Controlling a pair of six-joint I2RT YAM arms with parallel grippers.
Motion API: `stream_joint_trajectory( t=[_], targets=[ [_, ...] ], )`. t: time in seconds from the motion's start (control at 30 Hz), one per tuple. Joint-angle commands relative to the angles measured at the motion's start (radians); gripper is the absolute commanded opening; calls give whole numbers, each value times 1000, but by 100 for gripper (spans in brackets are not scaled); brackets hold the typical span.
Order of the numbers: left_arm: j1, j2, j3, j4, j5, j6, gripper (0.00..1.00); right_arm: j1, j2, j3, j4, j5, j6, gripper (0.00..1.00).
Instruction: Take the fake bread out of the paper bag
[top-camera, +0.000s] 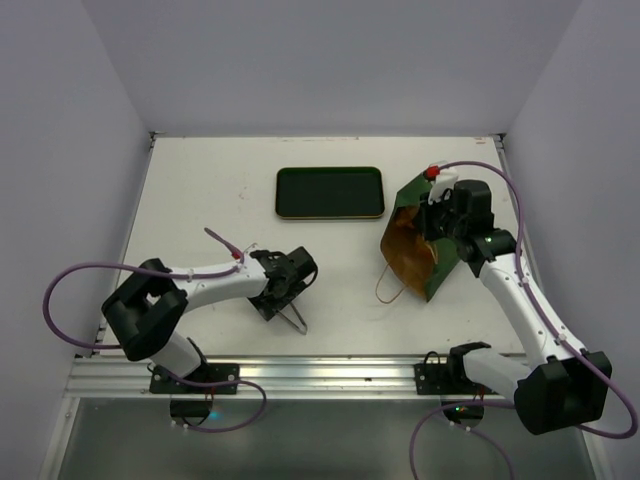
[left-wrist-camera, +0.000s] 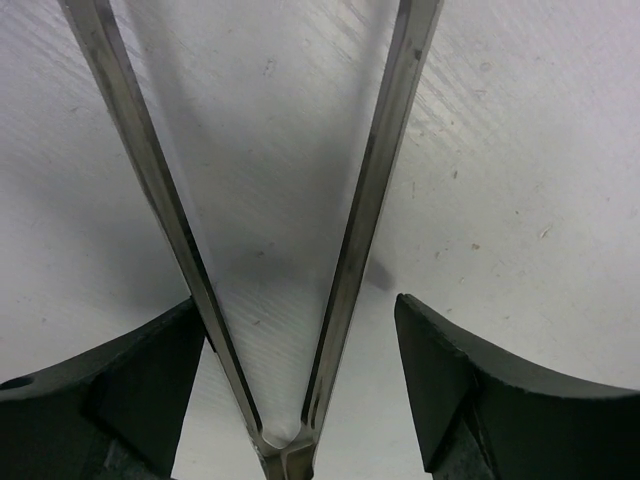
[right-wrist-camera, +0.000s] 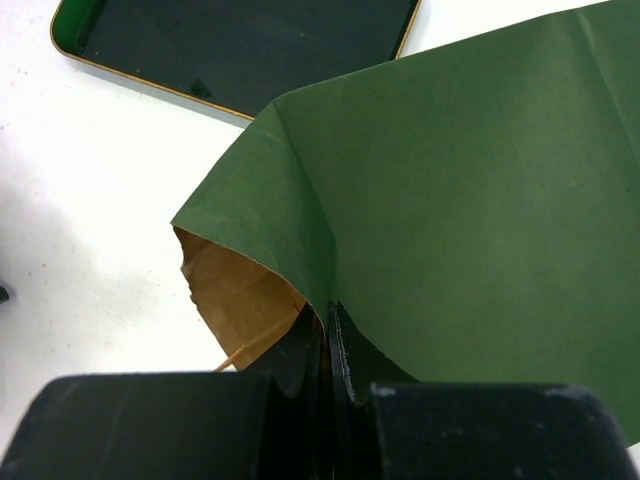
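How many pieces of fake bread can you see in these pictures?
0. None shows on the tray, the table or in the paper bag's mouth; some may be hidden deeper inside.

Bag (right-wrist-camera: 450, 200): dark green exterior, brown interior. Tray (top-camera: 330, 192): dark green, gold rim. Tongs (left-wrist-camera: 371, 190): plain silver metal. Table (top-camera: 200, 200): white. Arms (top-camera: 215, 280): white, black joints.

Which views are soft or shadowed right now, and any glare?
Top external: even, diffuse light, sharp throughout, only faint shadows beside the paper bag. Left wrist: tongs crisp, casting a soft grey shadow on the table; left pincer dark and blurred at the edges. Right wrist: paper bag in focus, right pincer a near-black, out-of-focus mass; no strong glare anywhere.
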Motion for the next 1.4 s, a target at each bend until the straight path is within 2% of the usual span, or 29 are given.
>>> stream_joint_trajectory(
  t=[0.0, 0.2, 0.33, 0.53, 0.73, 0.77, 0.83, 0.93, 0.97, 1.1, 1.17, 1.2, 1.27, 1.3, 1.33, 1.37],
  targets=[
    [14, 72, -19, 8, -54, -112, 78, -1, -38, -7, 75, 3, 16, 0],
    [20, 125, 7, -26, -57, -103, 68, -5, -48, -10, 78, -3, 19, 0],
    [31, 148, 10, -29, -74, -85, 65, -7, -53, -10, 78, -7, 20, 0],
    [47, 183, 25, -24, -88, -33, 54, -10, -67, -15, 80, -12, 23, 0],
    [47, 169, 41, -12, -108, 41, 30, -13, -73, -15, 75, -20, 25, 0],
    [47, 157, 44, -9, -111, 85, 18, -13, -75, -13, 74, -20, 25, 0],
    [43, 105, 48, 0, -127, 144, 14, -13, -81, -12, 68, -20, 23, 0],
    [31, -2, 41, 66, -128, 318, 2, -14, -90, -3, 55, -18, 19, 0],
    [30, -35, 24, 91, -115, 428, 0, -14, -93, -1, 52, -20, 14, 0],
    [17, -256, -65, 227, -20, 693, 0, -16, -104, 13, 29, -23, -3, 0],
    [16, -349, -115, 316, 61, 801, 0, -16, -110, 16, 20, -23, -15, 0],
    [16, -450, -170, 406, 107, 848, 0, -16, -110, 17, 11, -24, -16, 0],
    [17, -551, -221, 492, 240, 941, 0, -18, -114, 22, 0, -24, -24, 0],
    [19, -634, -241, 563, 286, 967, 3, -18, -116, 25, -14, -26, -26, 0],
    [22, -664, -263, 579, 344, 978, 11, -18, -119, 27, -20, -26, -27, 0],
    [22, -700, -263, 586, 362, 1003, 14, -19, -122, 28, -29, -27, -27, 0]
  ],
)
